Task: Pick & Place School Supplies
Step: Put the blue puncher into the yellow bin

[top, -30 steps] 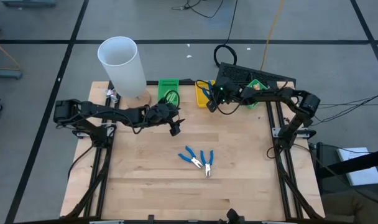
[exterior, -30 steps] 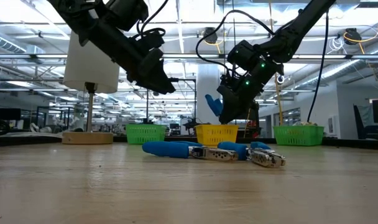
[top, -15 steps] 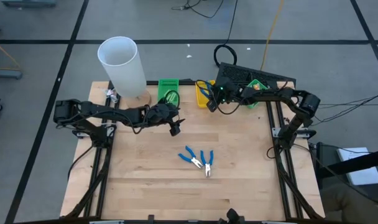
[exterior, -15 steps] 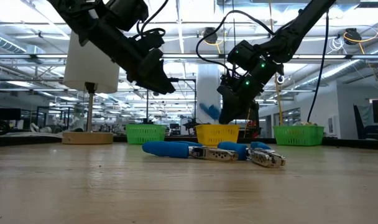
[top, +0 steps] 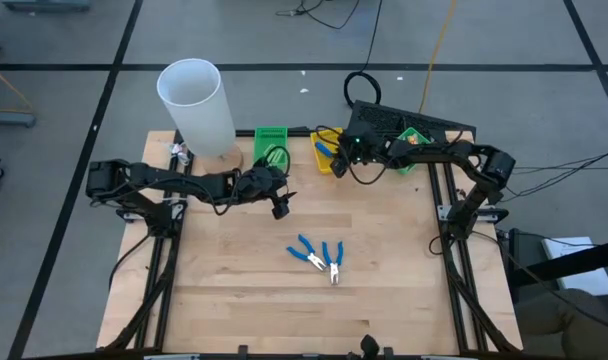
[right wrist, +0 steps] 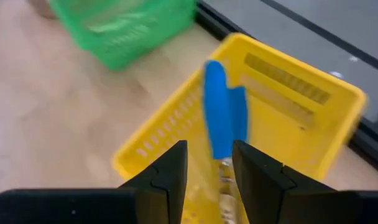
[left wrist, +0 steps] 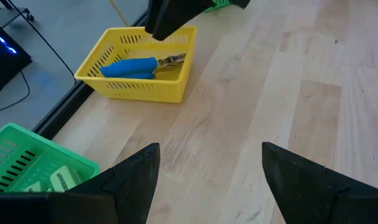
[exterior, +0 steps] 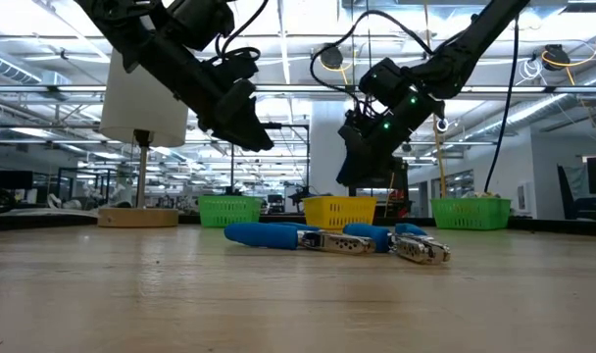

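Observation:
Two blue-handled pliers [top: 306, 252] [top: 333, 262] lie flat side by side near the table's middle, also seen in the low view [exterior: 278, 235] [exterior: 416, 247]. A third blue-handled pliers [left wrist: 130, 66] [right wrist: 223, 118] lies inside the yellow slotted bin [left wrist: 139, 93] [top: 322, 165] at the far edge. My right gripper [right wrist: 207, 149] [top: 346, 155] [exterior: 362, 167] hovers open just above that bin, touching nothing. My left gripper [left wrist: 207, 152] [top: 280, 208] [exterior: 244, 127] is open in the air, left of centre, near the green bin [top: 271, 135]. Light-green pieces [left wrist: 61, 180] lie in that green bin.
A tall white cylinder [top: 196, 105] stands on a round base at the far left corner. A second green bin [top: 414, 137] [exterior: 470, 213] sits at the far right. Bare wood surrounds the two pliers, out to the near edge.
The blue-handled pliers that hung at my right gripper above the yellow bin have dropped out of it and fallen into the bin. Both arms have stayed about where they were.

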Robot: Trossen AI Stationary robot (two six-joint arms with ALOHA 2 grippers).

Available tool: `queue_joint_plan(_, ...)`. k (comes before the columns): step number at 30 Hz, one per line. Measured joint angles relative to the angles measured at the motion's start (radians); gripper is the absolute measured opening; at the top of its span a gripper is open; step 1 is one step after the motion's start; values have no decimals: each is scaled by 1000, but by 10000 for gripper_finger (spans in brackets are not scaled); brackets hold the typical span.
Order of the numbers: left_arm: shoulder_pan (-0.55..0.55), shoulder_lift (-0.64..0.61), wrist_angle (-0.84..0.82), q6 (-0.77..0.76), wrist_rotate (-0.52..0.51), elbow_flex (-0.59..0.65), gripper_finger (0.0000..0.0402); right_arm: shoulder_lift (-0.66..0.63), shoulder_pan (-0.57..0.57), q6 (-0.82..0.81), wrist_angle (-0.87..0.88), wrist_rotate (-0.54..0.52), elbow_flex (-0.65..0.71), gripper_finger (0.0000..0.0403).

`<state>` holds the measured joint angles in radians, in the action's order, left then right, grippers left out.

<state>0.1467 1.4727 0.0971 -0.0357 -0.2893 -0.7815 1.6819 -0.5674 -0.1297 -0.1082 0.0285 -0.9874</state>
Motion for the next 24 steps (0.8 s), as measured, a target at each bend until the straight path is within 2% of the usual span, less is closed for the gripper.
queue_joint_plan(2, 0, 0, 0, 0, 0, 0, 285, -7, 0, -8, -21, 57, 0, 116)
queue_joint_plan(6, 0, 0, -3, -33, 1, 0, 285, -25, 22, -10, -62, 257, 1, 116)
queue_joint_plan(10, 0, 0, -6, -52, 1, 0, 285, -44, 90, -11, -90, 454, 1, 115)
queue_joint_plan(12, -3, 0, -5, -52, 2, 0, 285, -46, 141, -10, -103, 510, 1, 115)
queue_joint_plan(17, -5, 0, -5, -52, 43, 0, 285, -52, 299, 16, -107, 524, 1, 115)
queue_joint_plan(24, -6, 0, -11, -52, 240, 0, 285, -52, 498, 6, -133, 522, 1, 115)
